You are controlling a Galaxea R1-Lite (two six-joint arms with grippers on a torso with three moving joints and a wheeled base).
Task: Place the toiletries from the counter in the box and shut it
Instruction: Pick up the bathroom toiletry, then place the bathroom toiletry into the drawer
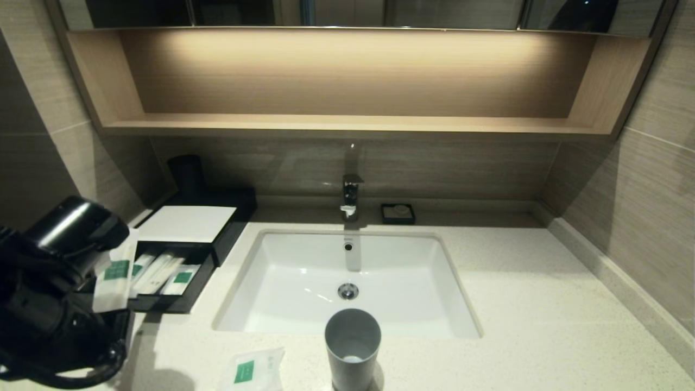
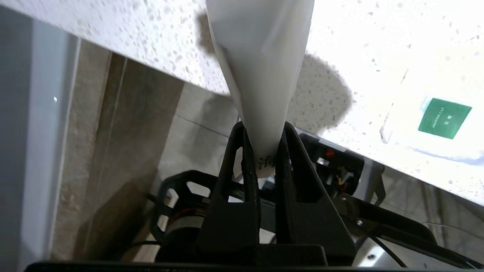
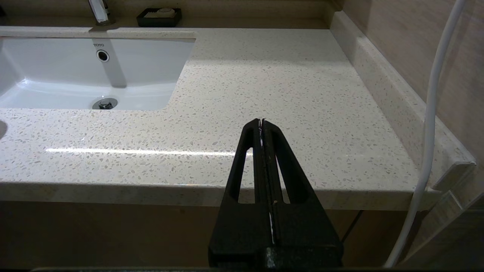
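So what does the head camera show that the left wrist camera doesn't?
Only the head view shows the low black box with its drawer pulled open, packets lying inside, the white sunken sink, the grey plastic cup and the small black soap dish. Only the left wrist view shows the left hand closed on its packet's end. Both show that translucent-white packet in the hand, the speckled cream counter and a squarish green-labelled packet lying on it.
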